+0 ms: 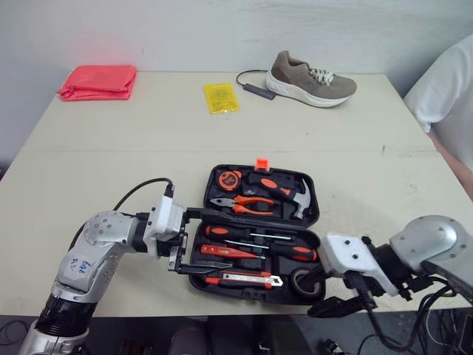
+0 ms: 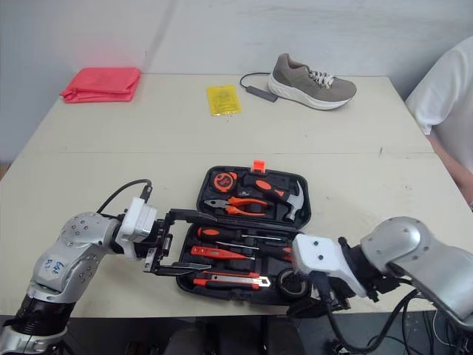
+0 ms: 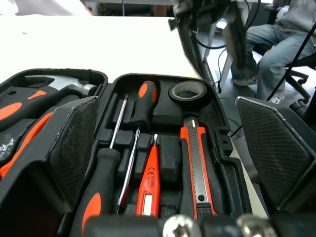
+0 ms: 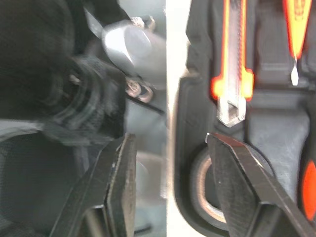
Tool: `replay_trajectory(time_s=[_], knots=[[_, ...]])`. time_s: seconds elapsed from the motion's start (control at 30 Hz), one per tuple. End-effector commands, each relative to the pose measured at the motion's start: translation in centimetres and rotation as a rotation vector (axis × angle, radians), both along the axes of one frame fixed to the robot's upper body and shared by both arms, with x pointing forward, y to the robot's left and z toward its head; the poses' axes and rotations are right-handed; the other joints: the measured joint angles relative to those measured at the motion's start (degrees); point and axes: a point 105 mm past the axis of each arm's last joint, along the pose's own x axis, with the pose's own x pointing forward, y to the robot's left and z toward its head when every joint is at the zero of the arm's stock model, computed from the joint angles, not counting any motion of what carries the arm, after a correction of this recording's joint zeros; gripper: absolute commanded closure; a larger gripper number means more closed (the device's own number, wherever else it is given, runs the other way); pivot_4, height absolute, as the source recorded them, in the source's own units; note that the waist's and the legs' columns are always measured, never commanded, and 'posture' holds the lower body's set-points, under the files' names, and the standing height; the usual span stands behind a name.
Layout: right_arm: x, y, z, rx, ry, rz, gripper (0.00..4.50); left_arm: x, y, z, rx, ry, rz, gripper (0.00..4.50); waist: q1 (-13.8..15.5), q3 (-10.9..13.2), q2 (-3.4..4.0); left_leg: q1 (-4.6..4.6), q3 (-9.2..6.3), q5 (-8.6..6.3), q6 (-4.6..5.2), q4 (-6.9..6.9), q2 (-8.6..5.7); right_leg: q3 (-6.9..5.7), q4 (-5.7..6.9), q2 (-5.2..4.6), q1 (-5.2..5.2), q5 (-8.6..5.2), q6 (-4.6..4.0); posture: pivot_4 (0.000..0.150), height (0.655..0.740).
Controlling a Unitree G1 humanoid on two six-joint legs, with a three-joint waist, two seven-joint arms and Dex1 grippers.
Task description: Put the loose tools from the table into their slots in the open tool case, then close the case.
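Lying open — tool case [image 1: 247, 293], tools [image 1: 247, 205] slotted

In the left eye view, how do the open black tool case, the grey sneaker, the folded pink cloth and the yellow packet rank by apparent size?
1. Open black tool case
2. Grey sneaker and folded pink cloth: nearly alike, so not ranked
3. Yellow packet

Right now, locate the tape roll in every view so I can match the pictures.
Left eye: tape in the near right corner of the case.
Right eye: tape in the same corner, partly hidden.
Left wrist: tape just past the knife's end.
Right wrist: tape behind a finger of the right hand.
Shared landmark: the orange knife, one end at the tape.
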Motion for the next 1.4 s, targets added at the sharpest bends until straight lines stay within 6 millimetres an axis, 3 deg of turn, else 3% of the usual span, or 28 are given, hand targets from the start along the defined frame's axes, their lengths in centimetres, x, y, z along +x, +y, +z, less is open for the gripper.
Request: replay_trajectory(time_s=[0.03, 0.07, 0.13, 0.27, 0.5, 0.6, 0.73, 0.8, 0.9, 1.03, 1.1, 1.17, 1.27, 1.37, 1.4], knots=[[0.5, 0.4, 2.1, 0.215, -0.081, -0.041, 2.06, 0.1, 0.4, 0.3, 0.003, -0.031, 0.02, 0.0, 0.03, -0.03, -0.05, 0.0, -0.01, 0.0, 0.0, 0.0, 0.0, -0.02, -0.02, 0.01, 0.01, 0.0, 0.0, 0.15, 0.74], [0.1, 0.6, 2.4, 0.303, -0.075, -0.036, 2.06, 0.2, 0.5, 0.3, 0.003, -0.033, 0.024, 0.0, 0.05, -0.03, -0.04, 0.0, -0.01, 0.0, 0.0, 0.01, -0.01, -0.01, 0.0, 0.02, 0.01, 0.0, 0.0, 0.15, 0.74], [-0.5, 0.7, 2.6, 0.444, -0.088, -0.037, 2.57, 0.2, 0.7, 0.2, 0.006, -0.035, 0.027, 0.0, 0.18, -0.03, -0.05, 0.0, -0.04, 0.0, 0.0, -0.02, -0.02, -0.03, -0.03, 0.04, 0.03, 0.01, 0.01, 0.15, 0.74], [-0.4, 0.2, -0.2, 0.466, -0.142, -0.124, 4.41, 0.2, 0.7, 0.1, 0.012, -0.035, 0.022, 0.0, 0.46, -0.01, -0.01, 0.0, -0.02, 0.01, 0.0, -0.02, -0.07, -0.03, -0.02, 0.09, 0.04, 0.02, 0.03, 0.15, 0.74], [0.7, -0.8, -5.1, 0.395, -0.23, -0.135, 4.47, 0.2, 0.9, 0.2, 0.022, -0.03, 0.003, 0.0, 0.13, -0.02, 0.0, 0.07, 0.05, 0.02, 0.05, -0.03, -0.17, -0.01, 0.01, 0.21, 0.07, 0.06, 0.12, 0.15, 0.74], [0.6, -1.8, -8.3, 0.314, -0.206, -0.141, 4.47, 0.2, 1.0, 0.1, 0.03, -0.032, -0.002, 0.0, 0.04, -0.02, 0.0, 0.07, 0.06, 0.03, 0.03, -0.02, -0.17, 0.0, 0.01, 0.25, 0.07, 0.06, 0.11, 0.15, 0.74], [0.7, -2.7, -10.2, 0.259, -0.204, -0.164, 4.47, 0.4, 1.1, 0.2, 0.035, -0.035, 0.004, 0.0, 0.0, -0.06, -0.06, 0.17, 0.07, 0.04, 0.03, 0.01, -0.15, 0.01, 0.02, 0.24, 0.15, 0.06, 0.11, 0.15, 0.74], [0.6, -2.6, -10.0, 0.263, -0.221, -0.158, 4.47, 0.4, 1.2, 0.2, 0.038, -0.036, 0.009, 0.0, -0.01, -0.09, -0.1, 0.24, 0.05, 0.03, 0.02, 0.0, -0.11, 0.01, 0.01, 0.22, 0.24, 0.06, 0.11, 0.15, 0.74], [0.9, -2.0, -8.1, 0.326, -0.254, -0.172, 4.47, 0.8, 1.5, 0.2, 0.031, -0.033, 0.042, 0.0, 0.02, -0.09, -0.1, 0.24, 0.04, 0.03, 0.02, 0.0, -0.09, 0.02, 0.01, 0.13, 0.25, 0.06, 0.11, 0.15, 0.74], [2.1, -2.1, -3.3, 0.439, -0.33, -0.285, 4.47, 2.9, 3.6, 0.2, 0.049, -0.038, 0.191, 0.0, 0.03, -0.04, -0.02, 0.21, 0.03, 0.03, 0.01, 0.01, -0.07, 0.02, 0.04, 0.02, 0.22, 0.06, 0.11, 0.15, 0.74], [3.3, -3.4, -1.4, 0.436, -0.387, -0.376, 4.5, 4.3, 5.1, -0.4, 0.078, -0.035, 0.295, 0.54, -0.04, -0.02, 0.01, 0.18, 0.06, 0.03, 0.02, 0.02, -0.08, 0.09, 0.1, -0.02, 0.15, 0.06, 0.11, 0.15, 0.74], [4.0, -5.0, -0.7, 0.386, -0.422, -0.437, 4.5, 5.0, 6.0, -1.3, 0.123, -0.031, 0.341, 1.28, 0.02, -0.02, 0.02, 0.19, 0.04, 0.02, 0.01, 0.0, -0.07, 0.06, 0.07, -0.03, 0.14, 0.06, 0.1, 0.15, 0.74], [5.5, -8.5, -1.2, 0.256, -0.477, -0.55, 4.5, 6.7, 6.7, -2.9, 0.178, -0.015, 0.428, 2.72, 0.39, -0.03, 0.01, 0.16, 0.04, 0.0, 0.01, -0.08, -0.07, 0.01, -0.01, 0.01, 0.12, 0.04, 0.07, 0.15, 0.74], [6.7, -10.8, -2.2, 0.196, -0.476, -0.631, 4.5, 8.1, 6.3, -4.0, 0.201, -0.006, 0.464, 4.16, 1.23, -0.02, 0.0, 0.13, 0.12, -0.01, 0.08, -0.06, -0.17, -0.02, -0.03, 0.11, 0.08, 0.04, 0.08, 0.15, 0.74], [7.1, -11.3, -2.5, 0.189, -0.47, -0.652, 4.5, 8.5, 6.2, -4.3, 0.209, 0.001, 0.468, 4.43, 1.35, -0.02, 0.0, 0.1, 0.15, -0.02, 0.1, 0.01, -0.18, -0.02, -0.02, 0.13, 0.08, 0.07, 0.12, 0.15, 0.74]])
